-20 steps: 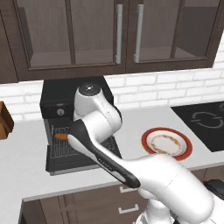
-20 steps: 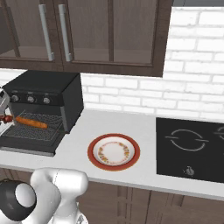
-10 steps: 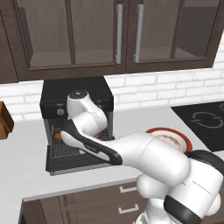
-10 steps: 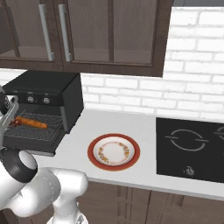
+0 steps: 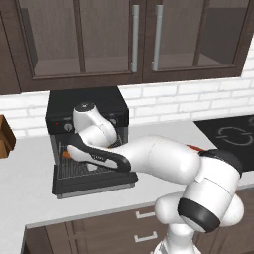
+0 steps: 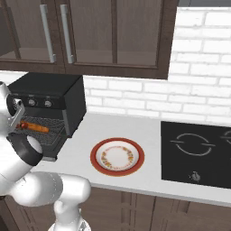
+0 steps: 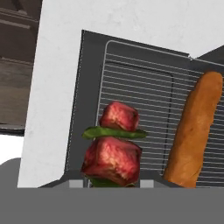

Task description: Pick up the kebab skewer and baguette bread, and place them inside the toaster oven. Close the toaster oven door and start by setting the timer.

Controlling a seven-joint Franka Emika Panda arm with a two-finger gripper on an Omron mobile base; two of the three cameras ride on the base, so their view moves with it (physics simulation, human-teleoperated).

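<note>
The kebab skewer [image 7: 114, 151], red meat chunks with a green slice between them, is held in my gripper [image 7: 111, 183], which is shut on it just above the wire rack [image 7: 140, 83]. To its right, the baguette bread [image 7: 192, 131] lies lengthwise on that rack. The black toaster oven [image 5: 87, 106] stands at the counter's left with the toaster oven door [image 5: 94, 182] dropped open and flat. My arm bends down over the opening and hides most of the inside; an orange end of the baguette [image 5: 65, 155] peeks out. The baguette [image 6: 34, 127] also lies on the rack in the right base view.
An empty red-rimmed plate [image 6: 117, 156] sits on the white counter right of the oven. The black cooktop [image 6: 198, 151] lies further right. A brown wooden object [image 5: 5, 139] stands at the far left. Dark cabinets hang above the brick wall.
My arm has swung left and lower, bringing the hand with the skewer over the open oven's rack. The baguette has stayed on the rack.
</note>
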